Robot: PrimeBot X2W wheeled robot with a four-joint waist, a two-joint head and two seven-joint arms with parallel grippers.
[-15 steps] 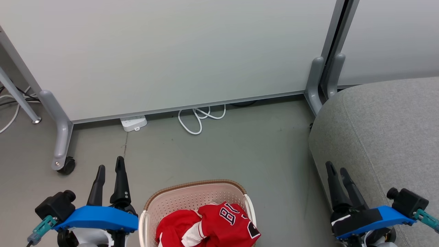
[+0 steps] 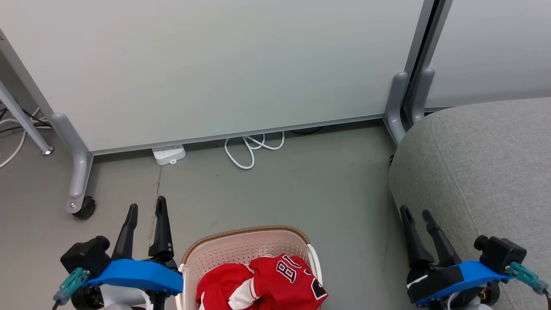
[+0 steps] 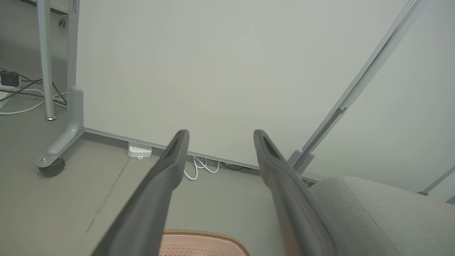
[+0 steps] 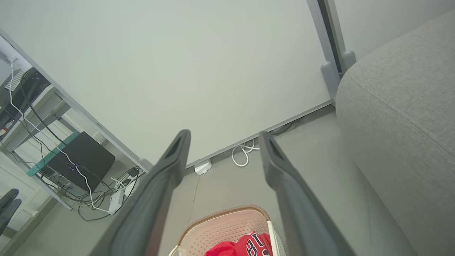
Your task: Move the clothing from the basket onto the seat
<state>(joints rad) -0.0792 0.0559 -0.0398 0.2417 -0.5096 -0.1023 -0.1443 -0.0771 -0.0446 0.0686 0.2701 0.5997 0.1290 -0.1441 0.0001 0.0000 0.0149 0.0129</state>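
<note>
At seven o'clock in the head view, the left gripper [image 2: 147, 203], with its two long dark fingers, stands spread wide and empty above the grey floor [image 2: 280, 193], just left of the basket. At six o'clock sits the oval cream-white perforated plastic laundry basket with a brown woven-look rim [image 2: 245, 229]. Inside it lies the clothing [image 2: 267, 280], soft red fabric sports garments with white trim, crumpled together, one showing black-and-white letters.

The fabric looks light, limp and not slippery. It would likely drape and trail when lifted, so the best hold seems to be a pinch on a raised fold at the top of the heap, away from the basket wall.

At five o'clock the right gripper [image 2: 415, 212] is likewise spread wide and holds nothing, close beside the seat's edge. From three to five o'clock spreads the large rounded seat in light grey woven fabric [image 2: 482, 163].

The basket's near half is cut off by the picture's lower edge. How the garments overlap or tangle, and what the full letters read, cannot be made out. The seat's right side is cut off too.
</note>
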